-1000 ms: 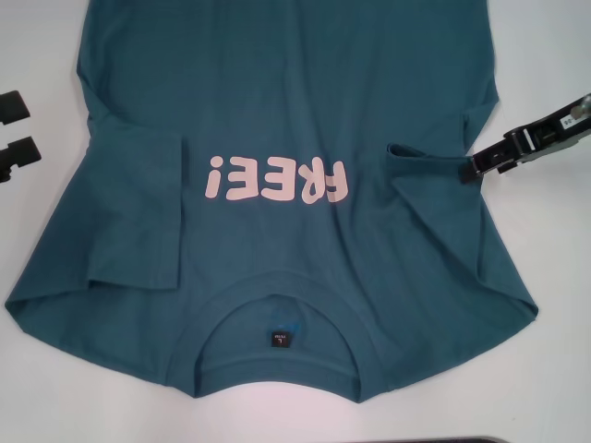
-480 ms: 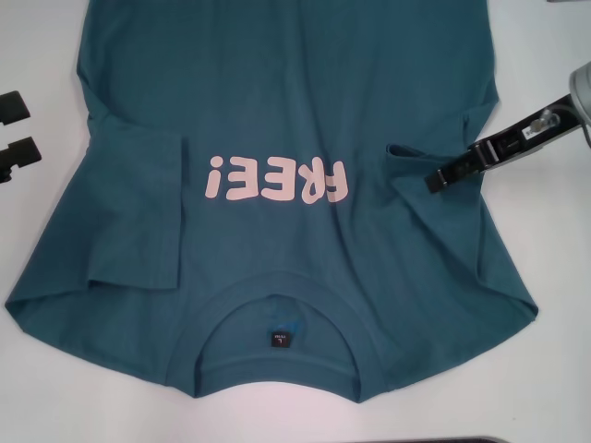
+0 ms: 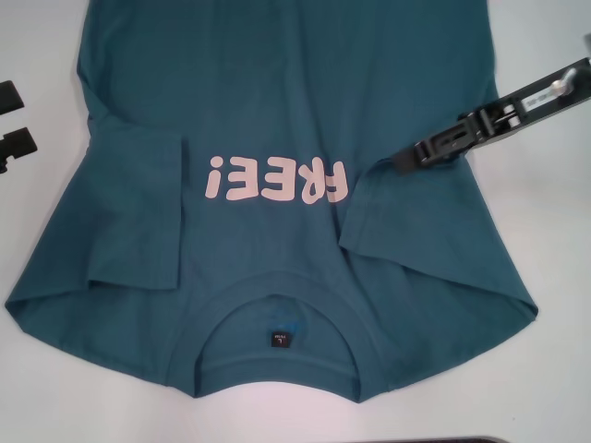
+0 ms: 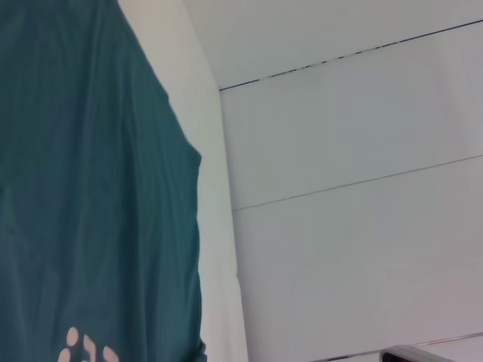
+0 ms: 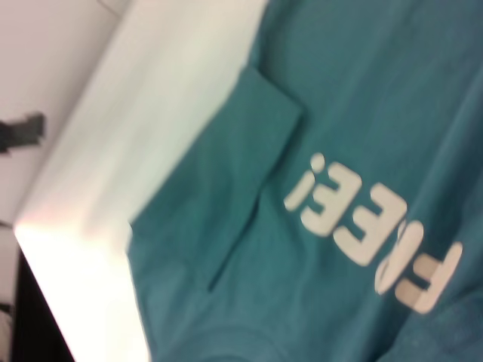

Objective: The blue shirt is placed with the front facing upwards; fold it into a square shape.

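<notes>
One blue shirt (image 3: 295, 111) lies print-up on the white table (image 3: 554, 258); both sleeves lie folded inward. Right gripper (image 3: 406, 159) pinches the right sleeve (image 3: 406, 221). Left gripper (image 3: 11, 120) sits released at the table's left edge.

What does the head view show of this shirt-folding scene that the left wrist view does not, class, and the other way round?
Only the head view shows the right gripper over the blue shirt, the right sleeve folded inward beside the print, the ribbed collar with its black neck label, and the left gripper off the shirt at the table's edge. Only the left wrist view shows the pale wall panels beyond the table. Both show the teal fabric, the white table and part of the pink "FREE!" print.
</notes>
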Controlling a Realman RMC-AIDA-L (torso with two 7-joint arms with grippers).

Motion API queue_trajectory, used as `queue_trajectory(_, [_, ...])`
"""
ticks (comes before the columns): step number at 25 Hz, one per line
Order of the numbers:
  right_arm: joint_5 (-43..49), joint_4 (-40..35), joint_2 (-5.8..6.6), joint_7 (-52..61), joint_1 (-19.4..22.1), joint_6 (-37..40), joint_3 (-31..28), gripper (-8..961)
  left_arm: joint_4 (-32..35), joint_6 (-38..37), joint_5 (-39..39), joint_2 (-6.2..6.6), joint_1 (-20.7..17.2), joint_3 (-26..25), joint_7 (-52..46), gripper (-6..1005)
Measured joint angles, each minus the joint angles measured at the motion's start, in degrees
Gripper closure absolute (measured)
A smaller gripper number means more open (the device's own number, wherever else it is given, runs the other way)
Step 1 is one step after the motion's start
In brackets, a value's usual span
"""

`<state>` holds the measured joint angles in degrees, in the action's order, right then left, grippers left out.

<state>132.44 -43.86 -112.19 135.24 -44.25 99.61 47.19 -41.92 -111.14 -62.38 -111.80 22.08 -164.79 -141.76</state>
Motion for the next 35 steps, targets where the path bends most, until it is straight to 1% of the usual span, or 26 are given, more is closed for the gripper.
queue_trajectory(3, [0.2,0.0,1.67,0.6,1.3,-1.1,-0.4,160,0.0,-0.1,-0.2,0.00,0.0,0.0,0.0,264])
queue_trajectory(6, [1.5,0.0,2.85,1.6,2.7,-3.1,-0.4,161,0.0,-0.1,-0.2,0.00,-0.2,0.0,0.0,265])
queue_trajectory(8, [2.3,0.2,3.28,2.6,3.3,-4.4,-0.4,161,0.0,0.0,-0.2,0.03,-0.2,0.0,-0.2,265])
queue_trajectory(10, [3.4,1.2,3.34,3.5,3.4,-4.8,-0.4,161,0.0,0.1,-0.2,0.07,-0.1,0.0,-0.3,266])
queue_trajectory(12, [4.8,2.3,3.10,4.3,3.1,-5.4,-0.3,161,0.0,0.2,-0.2,0.06,0.0,0.0,-0.3,266])
queue_trajectory(17, [6.2,2.9,2.03,5.8,2.8,-8.7,0.0,161,0.0,0.3,-0.2,-0.06,-0.1,0.1,-0.4,265])
queue_trajectory(24, [8.0,4.1,0.20,6.6,1.9,-13.4,0.4,161,0.0,0.4,-0.2,-0.20,-0.3,0.1,-0.3,264])
queue_trajectory(30, [8.2,6.7,-0.16,6.6,0.7,-17.0,1.1,161,0.0,0.4,-0.2,-0.26,-0.3,0.1,-0.3,265])
queue_trajectory(33, [7.9,6.8,-0.70,6.5,0.6,-19.7,0.7,161,0.0,0.4,-0.2,-0.26,-0.3,0.1,-0.2,265])
queue_trajectory(35, [6.0,6.0,-1.12,4.9,0.7,-21.4,-0.3,161,0.0,0.4,-0.2,-0.27,-0.3,0.1,-0.2,266])
